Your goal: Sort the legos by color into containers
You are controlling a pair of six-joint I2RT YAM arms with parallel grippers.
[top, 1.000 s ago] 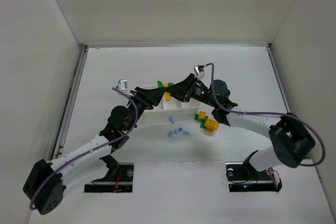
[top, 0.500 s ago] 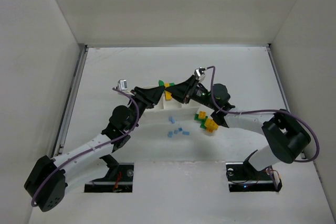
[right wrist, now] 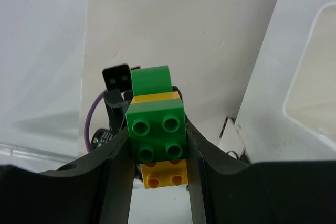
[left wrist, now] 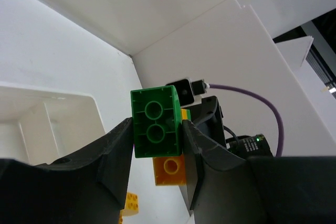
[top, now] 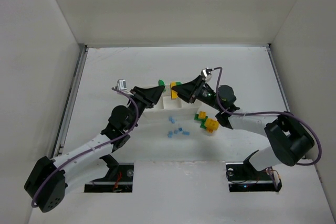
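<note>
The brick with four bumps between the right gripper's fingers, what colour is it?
Green. The brick shows best in the right wrist view.

Nothing readable for you in any view: no text, label, brand, number or sign legible. Studs of green four-stud lego (right wrist: 157, 129): any lettering too blurred to make out. Underside of green two-tube lego (left wrist: 156, 121): plain tubes. White tray (left wrist: 73, 114) wall: unmarked.
</note>
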